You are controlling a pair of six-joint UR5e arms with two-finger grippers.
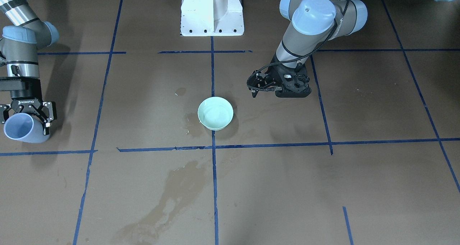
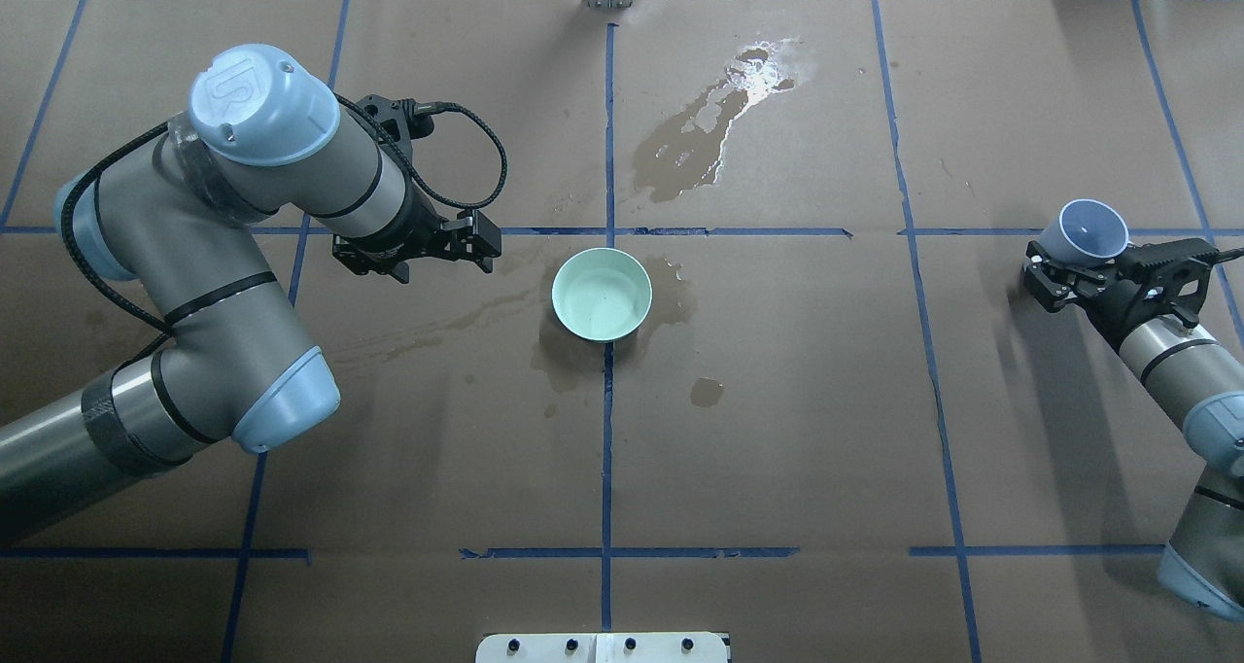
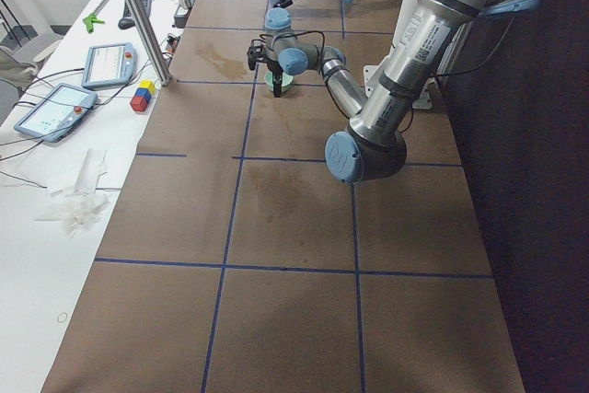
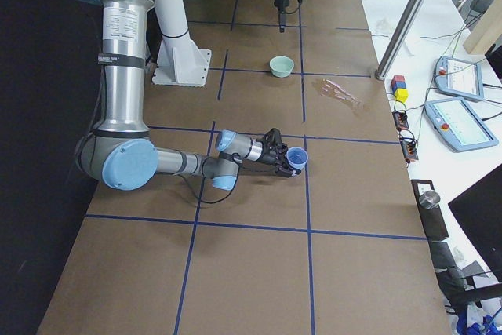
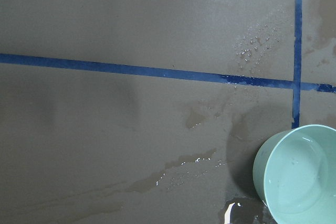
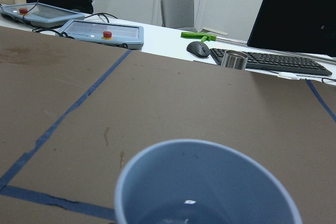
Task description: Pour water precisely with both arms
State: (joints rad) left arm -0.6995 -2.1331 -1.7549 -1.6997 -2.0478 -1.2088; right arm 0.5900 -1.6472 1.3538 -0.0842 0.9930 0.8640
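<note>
Closest in, on the right wrist view, the cup [image 6: 205, 182] fills the lower frame, mouth upward, and a faint glint low inside it suggests the water [image 6: 188, 202] sits there. The right fingers [image 1: 46, 115] are opening to let go of the cup, which stands on the worktop [image 2: 777, 401], far out toward the robot's right end. The cup's long axis stands roughly upright. Whether it leans at all, and which way, I cannot tell, but the mouth does not point at the bowl [image 2: 602, 294].

The coming move is likely the right hand backing off the cup; the bowl lies well apart from the cup, straight across toward the robot's left, near the worktop's middle, upright and open.

Beyond the bowl, the left fingers [image 2: 481, 243] hang just beside it on its far side from the cup, not touching and holding nothing. They are parted wide. The left arm is much the nearer to the bowl.
</note>
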